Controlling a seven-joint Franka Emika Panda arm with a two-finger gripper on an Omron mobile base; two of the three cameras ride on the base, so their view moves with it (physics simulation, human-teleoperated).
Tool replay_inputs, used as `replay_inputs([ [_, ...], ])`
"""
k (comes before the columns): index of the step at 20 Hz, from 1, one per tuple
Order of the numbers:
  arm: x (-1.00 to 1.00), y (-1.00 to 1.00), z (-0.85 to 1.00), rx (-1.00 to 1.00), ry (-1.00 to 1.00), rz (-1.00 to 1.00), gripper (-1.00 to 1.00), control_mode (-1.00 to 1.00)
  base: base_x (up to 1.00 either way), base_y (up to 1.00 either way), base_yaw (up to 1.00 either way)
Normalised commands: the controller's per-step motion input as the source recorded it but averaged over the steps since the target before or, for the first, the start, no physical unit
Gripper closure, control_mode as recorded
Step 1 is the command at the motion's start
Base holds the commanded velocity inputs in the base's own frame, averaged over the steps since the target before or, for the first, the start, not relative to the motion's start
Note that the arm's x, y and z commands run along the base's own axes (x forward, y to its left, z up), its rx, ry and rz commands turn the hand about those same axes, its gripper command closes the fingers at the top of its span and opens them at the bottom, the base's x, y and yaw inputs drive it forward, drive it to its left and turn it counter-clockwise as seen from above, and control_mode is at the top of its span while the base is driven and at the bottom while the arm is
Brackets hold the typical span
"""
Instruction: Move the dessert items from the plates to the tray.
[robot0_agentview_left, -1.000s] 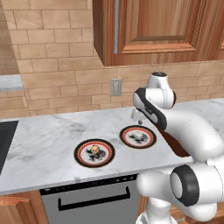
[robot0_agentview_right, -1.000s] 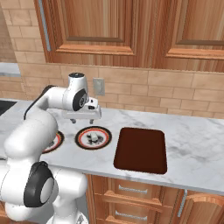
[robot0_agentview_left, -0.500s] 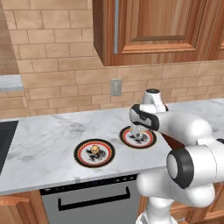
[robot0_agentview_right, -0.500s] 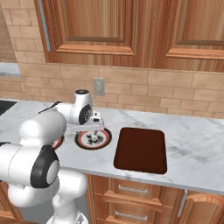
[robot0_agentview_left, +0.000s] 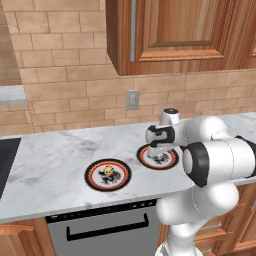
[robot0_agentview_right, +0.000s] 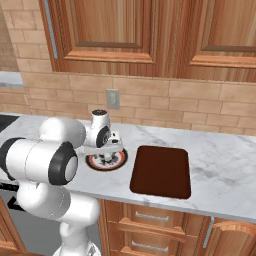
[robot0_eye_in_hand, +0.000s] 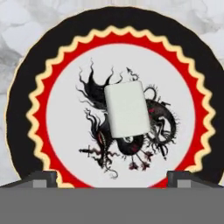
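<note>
The white cube-like lump (robot0_eye_in_hand: 127, 108) lies at the centre of a patterned plate (robot0_eye_in_hand: 26, 87). My gripper (robot0_eye_in_hand: 111, 177) hangs straight above it, open, with its fingertips (robot0_eye_in_hand: 41, 177) spread wide on either side and nothing between them. From the base, that plate (robot0_agentview_left: 170, 161) (robot0_agentview_right: 119, 160) sits under the gripper (robot0_agentview_left: 160, 149) (robot0_agentview_right: 111, 152), partly covered by the hand. The second plate (robot0_agentview_left: 90, 175) lies to its left and carries the round tan cookie (robot0_agentview_left: 107, 171). The dark reddish-brown tray (robot0_agentview_right: 161, 171) rests on the counter just right of the near plate.
A marble counter (robot0_agentview_left: 55, 155) runs along a brick wall with an outlet (robot0_agentview_left: 132, 99). Wooden cabinets (robot0_agentview_right: 105, 30) hang overhead. A dark cooktop edge (robot0_agentview_left: 5, 160) sits at the far left, and a dishwasher front (robot0_agentview_left: 105, 230) is below the counter.
The arm has swung forward and down; the hand has dropped from above the counter to just over the right plate with the white lump.
</note>
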Motion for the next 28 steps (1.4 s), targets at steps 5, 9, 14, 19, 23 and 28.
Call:
replay_inputs([
  [5, 0.39, 0.0, -0.15, 0.0, 0.0, 0.01, -1.0, -1.0, 0.0, 0.0, 0.0],
  [9, 0.08, 0.0, -0.06, 0.0, 0.02, 0.0, -1.0, -1.0, 0.0, 0.0, 0.0],
  [14, 0.14, 0.01, -0.17, 0.0, 0.01, 0.0, -1.0, -1.0, 0.0, 0.0, 0.0],
  [19, 0.18, 0.0, -0.16, 0.0, 0.0, 0.0, -1.0, -1.0, 0.0, 0.0, 0.0],
  [23, 0.08, 0.0, -0.25, 0.0, 0.0, 0.0, 1.0, -1.0, 0.0, 0.0, 0.0],
  [28, 0.0, 0.0, -0.01, 0.0, 0.0, 0.0, 1.0, -1.0, 0.0, 0.0, 0.0],
])
